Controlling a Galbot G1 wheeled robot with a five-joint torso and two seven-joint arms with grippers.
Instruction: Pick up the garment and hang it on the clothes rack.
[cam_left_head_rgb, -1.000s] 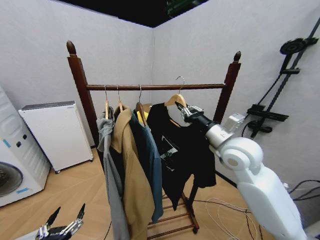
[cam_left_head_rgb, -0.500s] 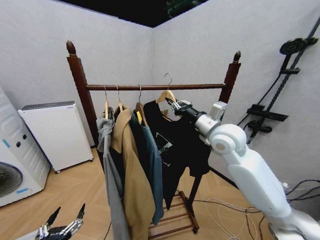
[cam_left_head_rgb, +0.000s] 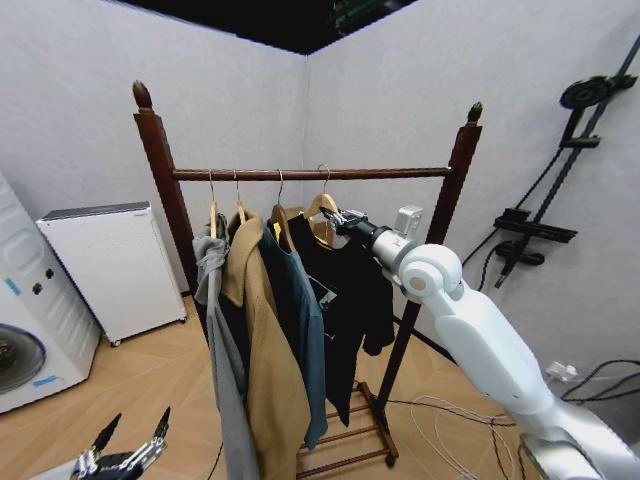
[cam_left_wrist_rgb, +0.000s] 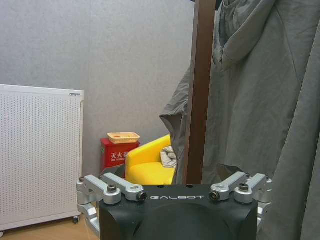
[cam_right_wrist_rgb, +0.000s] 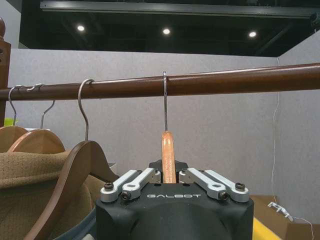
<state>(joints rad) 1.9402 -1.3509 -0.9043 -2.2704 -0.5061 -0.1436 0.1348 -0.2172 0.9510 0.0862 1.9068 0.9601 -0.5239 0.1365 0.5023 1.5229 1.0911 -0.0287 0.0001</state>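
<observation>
I see the right gripper up at the rack bar, fingers clamped on the light wooden hanger of the garment. From the right wrist view the hanger's metal hook sits over the horizontal bar, with the hanger neck pinched between the jaws. The black T-shirt hangs from the clothes rack on the right end of the row, just beside the dark blue-grey piece, then the tan coat and the grey hoodie further left. The right post stands just behind the right arm. The left gripper is parked low, near left, fingers spread apart, holding nothing. Its wrist view faces the rack's left post and the hoodie. White appliance is far left by the wall
</observation>
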